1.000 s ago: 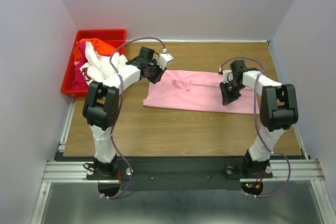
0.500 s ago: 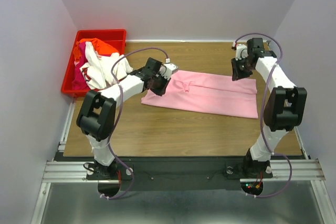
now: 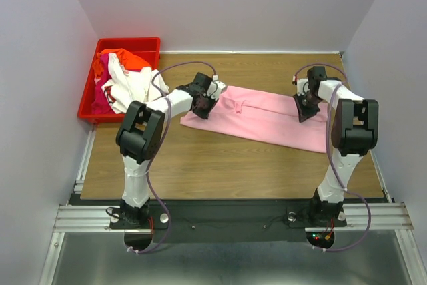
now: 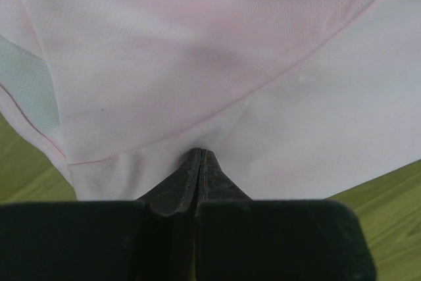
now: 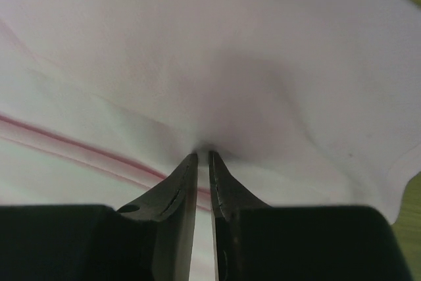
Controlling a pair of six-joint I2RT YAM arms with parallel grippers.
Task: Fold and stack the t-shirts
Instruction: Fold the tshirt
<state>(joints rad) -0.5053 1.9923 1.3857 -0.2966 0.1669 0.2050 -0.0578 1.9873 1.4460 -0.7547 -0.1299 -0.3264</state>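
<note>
light: bright, even overhead | shadows: faint | wrist views: pink t-shirt [image 5: 263, 64] soft-focus, fingers [image 5: 172, 192] dark

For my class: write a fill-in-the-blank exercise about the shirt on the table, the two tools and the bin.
The left tool and the right tool each touch one end of the ____ t-shirt.
That t-shirt lies spread on the ____ table.
The other shirts are heaped in the ____ bin.
Missing words: pink; wooden; red.
</note>
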